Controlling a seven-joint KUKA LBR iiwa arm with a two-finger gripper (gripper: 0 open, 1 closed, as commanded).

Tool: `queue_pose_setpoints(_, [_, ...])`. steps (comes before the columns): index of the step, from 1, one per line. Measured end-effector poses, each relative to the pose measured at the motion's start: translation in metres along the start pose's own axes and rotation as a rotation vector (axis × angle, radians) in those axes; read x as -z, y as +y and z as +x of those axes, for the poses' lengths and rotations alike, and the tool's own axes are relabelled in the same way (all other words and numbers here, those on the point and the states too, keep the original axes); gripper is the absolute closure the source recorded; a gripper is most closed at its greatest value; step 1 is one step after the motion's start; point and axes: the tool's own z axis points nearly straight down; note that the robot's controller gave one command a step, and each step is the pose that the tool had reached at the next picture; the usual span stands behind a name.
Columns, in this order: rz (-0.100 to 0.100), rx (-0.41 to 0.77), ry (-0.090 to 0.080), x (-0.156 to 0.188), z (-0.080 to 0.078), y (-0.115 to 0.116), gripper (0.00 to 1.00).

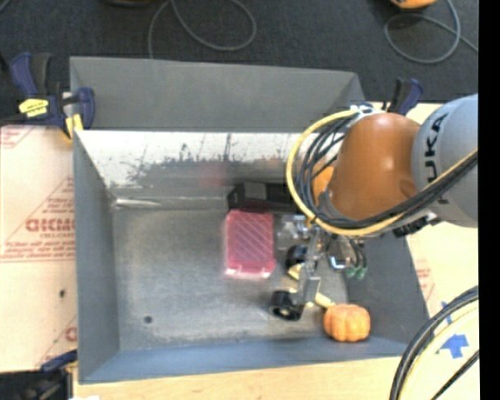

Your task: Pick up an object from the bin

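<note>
In the bin (pixel 96 248): a pink block (pixel 250 244) mid-frame, a black box (pixel 254 195) above it, and an orange pumpkin (pixel 347 322) lower right. My pincer (pixel 302 290) hangs right by the pumpkin; can't tell if it's spread or pressed together.

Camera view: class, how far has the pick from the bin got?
Done: the gripper is down inside the bin, between the pink striped block and the small orange pumpkin. In hand: nothing is seen held. Left: gripping and lifting; block, pumpkin and the black object at the back wall lie on the floor.
</note>
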Motion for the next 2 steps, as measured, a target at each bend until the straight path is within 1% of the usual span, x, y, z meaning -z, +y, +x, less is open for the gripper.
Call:
queue_pose_setpoints(1, [0.000,0.000,-0.007,0.004,-0.001,0.000,0.00])
queue_pose_setpoints(2, [0.001,0.055,-0.015,-0.029,0.005,-0.011,0.00])
